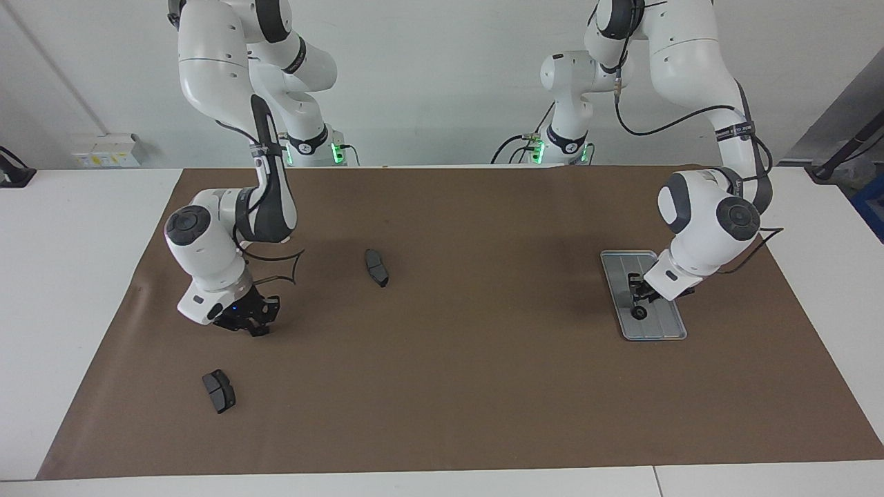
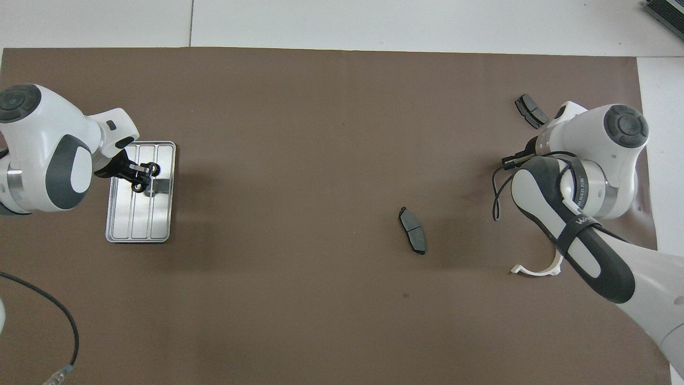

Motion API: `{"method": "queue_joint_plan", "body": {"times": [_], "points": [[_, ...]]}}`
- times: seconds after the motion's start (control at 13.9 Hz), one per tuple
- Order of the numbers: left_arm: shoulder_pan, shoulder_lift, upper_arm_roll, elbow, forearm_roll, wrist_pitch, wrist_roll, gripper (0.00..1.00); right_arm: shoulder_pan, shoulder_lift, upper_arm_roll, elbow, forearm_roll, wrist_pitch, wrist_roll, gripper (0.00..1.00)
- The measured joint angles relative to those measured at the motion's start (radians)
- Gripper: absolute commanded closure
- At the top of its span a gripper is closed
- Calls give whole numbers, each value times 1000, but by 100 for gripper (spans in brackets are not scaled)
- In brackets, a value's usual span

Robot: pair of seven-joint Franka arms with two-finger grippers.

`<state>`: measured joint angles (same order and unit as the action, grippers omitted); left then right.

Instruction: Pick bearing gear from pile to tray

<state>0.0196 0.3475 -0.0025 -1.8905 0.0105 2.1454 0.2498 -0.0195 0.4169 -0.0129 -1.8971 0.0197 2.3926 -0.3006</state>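
Observation:
The silver tray [image 1: 658, 326] [image 2: 138, 224] lies at the left arm's end of the table. One black bearing gear [image 1: 640, 313] [image 2: 153, 168] rests on it. My left gripper [image 1: 637, 297] [image 2: 143, 176] hangs just above the tray beside that gear; I cannot tell whether anything is pinched between its fingertips. My right gripper [image 1: 252, 323] is down at the brown mat at the right arm's end, partly open, and I cannot make out anything in it. Its own arm hides it from overhead. What shows of the pile is two dark pads [image 1: 376, 267] [image 1: 219, 391] and a white half-ring bracket [image 2: 534, 269].
A brown mat [image 1: 449, 386] covers most of the white table. One pad [image 2: 412, 230] lies mid-table; the other [image 2: 530, 111] lies farther from the robots than the right gripper. The bracket sits under the right arm's forearm.

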Motion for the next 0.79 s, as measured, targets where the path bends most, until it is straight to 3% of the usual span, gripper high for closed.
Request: {"method": "queue_joint_plan", "body": {"times": [0.22,0.29,0.36,0.65,0.79], "points": [[17,-34,-2,-81,-12,69,36,95,0,0,0,1,0,-1,18,100],[20,-40,-2,-92,-17,73,44,86,1,0,1,2,0,-3,28,100],[24,-44,-3,-99,-23,79,51,67,2,-2,4,6,0,-17,47,100],[31,-46,-3,-101,-57,83,60,16,27,-51,27,22,1,-64,262,100],[31,-47,-4,-101,-67,89,60,13,82,-79,32,29,1,-98,397,100]]}}
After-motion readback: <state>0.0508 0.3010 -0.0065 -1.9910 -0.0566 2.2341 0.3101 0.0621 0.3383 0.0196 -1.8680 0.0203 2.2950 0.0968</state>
